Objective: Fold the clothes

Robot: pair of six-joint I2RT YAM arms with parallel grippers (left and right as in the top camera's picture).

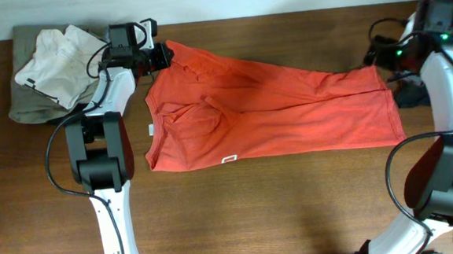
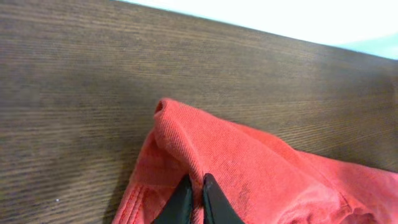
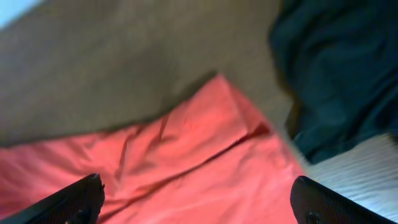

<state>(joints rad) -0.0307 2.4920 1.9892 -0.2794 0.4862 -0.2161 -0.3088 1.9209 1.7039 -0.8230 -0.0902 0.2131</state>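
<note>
The red-orange T-shirt (image 1: 273,108) lies across the table, folded lengthwise, with a small white tag (image 1: 228,159) at its front edge. My left gripper (image 1: 159,56) is at its far left corner and is shut on a pinched ridge of the red fabric (image 2: 205,149). My right gripper (image 3: 196,196) is open above the shirt's right end (image 3: 186,162), holding nothing; in the overhead view its arm and open fingers show, at the far right by the shirt's corner. A dark navy garment (image 3: 336,68) lies just right of the shirt's edge.
A pile of beige and white cloth (image 1: 49,67) sits at the back left corner. The table's far edge (image 2: 261,31) runs just beyond the left gripper. Cables and the right arm's base (image 1: 443,185) stand at the right side.
</note>
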